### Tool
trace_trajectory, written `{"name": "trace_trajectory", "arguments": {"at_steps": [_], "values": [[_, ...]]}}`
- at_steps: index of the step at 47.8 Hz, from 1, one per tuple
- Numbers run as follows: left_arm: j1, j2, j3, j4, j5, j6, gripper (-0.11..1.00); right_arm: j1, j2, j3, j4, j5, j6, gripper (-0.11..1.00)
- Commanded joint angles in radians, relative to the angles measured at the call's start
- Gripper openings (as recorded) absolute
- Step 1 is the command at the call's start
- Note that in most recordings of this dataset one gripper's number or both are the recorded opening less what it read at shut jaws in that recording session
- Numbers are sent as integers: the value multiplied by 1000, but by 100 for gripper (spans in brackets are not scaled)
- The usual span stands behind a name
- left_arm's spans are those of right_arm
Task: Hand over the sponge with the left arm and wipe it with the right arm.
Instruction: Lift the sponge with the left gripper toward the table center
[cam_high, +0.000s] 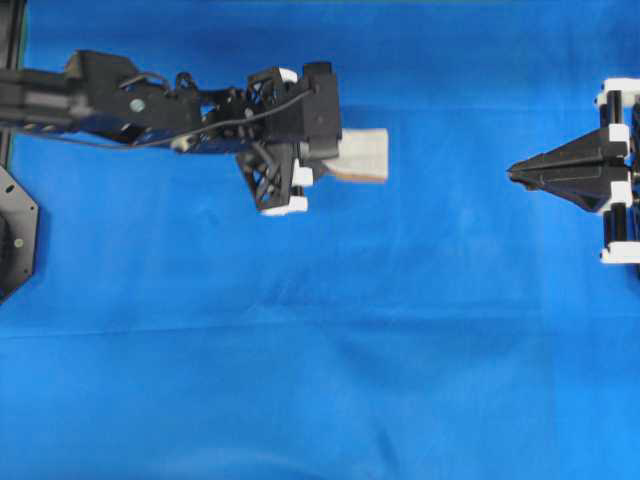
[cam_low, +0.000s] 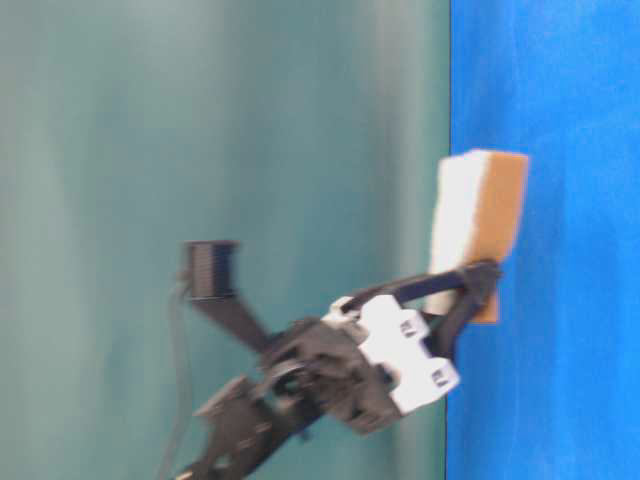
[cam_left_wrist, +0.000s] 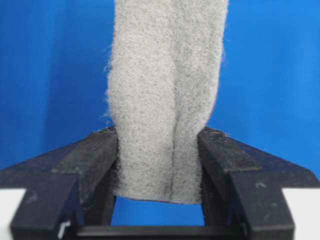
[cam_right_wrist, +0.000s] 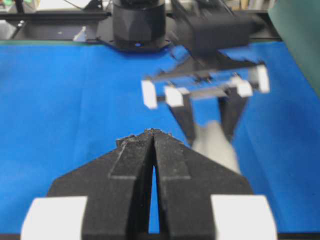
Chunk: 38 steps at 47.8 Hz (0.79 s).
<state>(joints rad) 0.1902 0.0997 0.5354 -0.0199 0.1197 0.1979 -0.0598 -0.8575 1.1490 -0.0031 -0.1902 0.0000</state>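
The sponge (cam_high: 367, 154) sticks out to the right of my left gripper (cam_high: 338, 156), which is shut on it. In the left wrist view its pale grey rough face (cam_left_wrist: 165, 95) stands between the two black fingers (cam_left_wrist: 97, 152), which press on both sides. At table level the sponge (cam_low: 482, 210) shows a white face and an orange-tan layer, pinched at its lower end by the left gripper (cam_low: 478, 280). My right gripper (cam_high: 514, 172) is at the far right, shut and empty, pointing left toward the sponge with a wide gap between. From the right wrist, its closed tips (cam_right_wrist: 152, 133) sit before the blurred sponge (cam_right_wrist: 216, 144).
A blue cloth (cam_high: 320, 350) covers the whole table. The left arm's black base (cam_high: 12, 235) sits at the left edge, also seen as a black base (cam_right_wrist: 137, 25) far across. A green backdrop (cam_low: 200, 120) stands behind the table.
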Motion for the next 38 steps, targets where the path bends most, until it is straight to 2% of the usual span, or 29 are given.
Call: {"name": "trace_trajectory", "arguments": {"at_steps": [1,12,18,38], "values": [[-44,-74,-8,-5,26,-8,38,-6,12,-14,0,-5,-3,0],[-140,-146,17,-5,44,-92,38,-9,31,-25,0,-5,0,0],[-153,-147,28,-5,44,-127,38,-11,52,-40,0,3,5,0],[-158,-152,37,-5,44,-124,38,2,184,-120,0,9,8,0]]}}
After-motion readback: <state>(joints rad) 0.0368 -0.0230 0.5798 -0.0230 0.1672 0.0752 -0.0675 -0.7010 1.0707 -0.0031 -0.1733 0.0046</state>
